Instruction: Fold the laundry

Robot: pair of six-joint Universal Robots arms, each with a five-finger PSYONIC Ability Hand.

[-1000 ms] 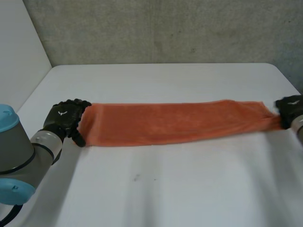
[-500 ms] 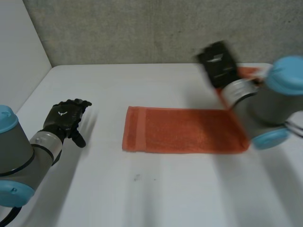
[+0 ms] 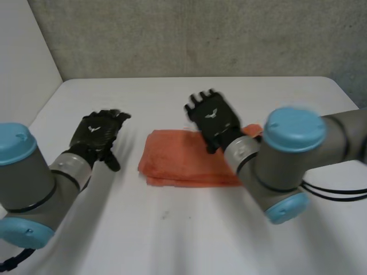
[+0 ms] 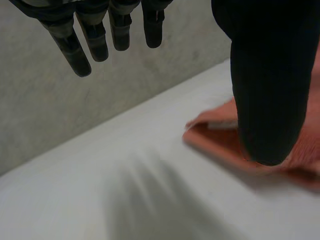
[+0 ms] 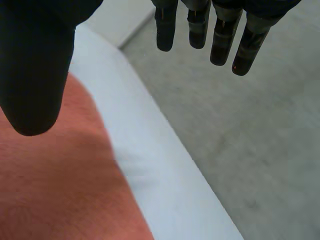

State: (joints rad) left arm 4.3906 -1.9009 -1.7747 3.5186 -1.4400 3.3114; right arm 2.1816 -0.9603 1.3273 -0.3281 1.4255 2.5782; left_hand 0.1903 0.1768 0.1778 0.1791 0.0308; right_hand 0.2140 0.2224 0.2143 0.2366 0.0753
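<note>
An orange towel (image 3: 180, 163) lies folded into a short thick stack at the middle of the white table (image 3: 172, 235). My right hand (image 3: 212, 117) hovers above the towel's far right part, fingers (image 5: 220, 35) straight and apart from the thumb, holding nothing. The orange cloth (image 5: 55, 185) lies below that thumb. My left hand (image 3: 100, 134) is raised just left of the towel, fingers (image 4: 100, 35) spread and empty. The towel's far left corner (image 4: 220, 137) shows beside its thumb.
A grey wall (image 3: 189, 34) runs behind the table's far edge, and a white panel (image 3: 23, 63) stands at the far left. My right arm (image 3: 287, 166) covers the towel's right end.
The towel went from a long strip to a short folded stack. My right hand carried its end leftward over the cloth and let go. My left hand released its end and lifted.
</note>
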